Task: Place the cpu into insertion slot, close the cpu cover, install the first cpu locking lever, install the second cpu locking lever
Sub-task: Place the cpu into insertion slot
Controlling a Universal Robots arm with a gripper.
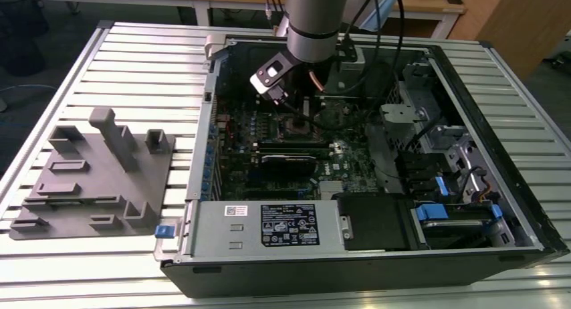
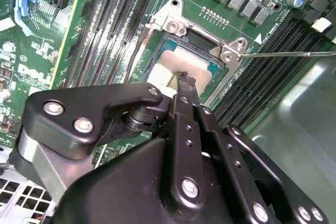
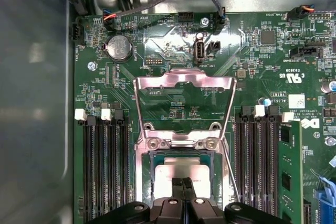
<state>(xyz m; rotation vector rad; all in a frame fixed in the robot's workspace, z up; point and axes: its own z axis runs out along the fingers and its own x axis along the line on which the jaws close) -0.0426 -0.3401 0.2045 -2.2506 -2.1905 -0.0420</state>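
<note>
Cpu (image 3: 181, 167) lies flat in the slot (image 3: 143, 182), pale metal top up, edges parallel to the rim. Gripper (image 3: 184, 181) hangs over the cpu's top, tips pressed together with nothing between them; can't tell if they touch it. Cover (image 3: 184, 77) is swung open on its hinge, free end pointing away from the slot.
</note>
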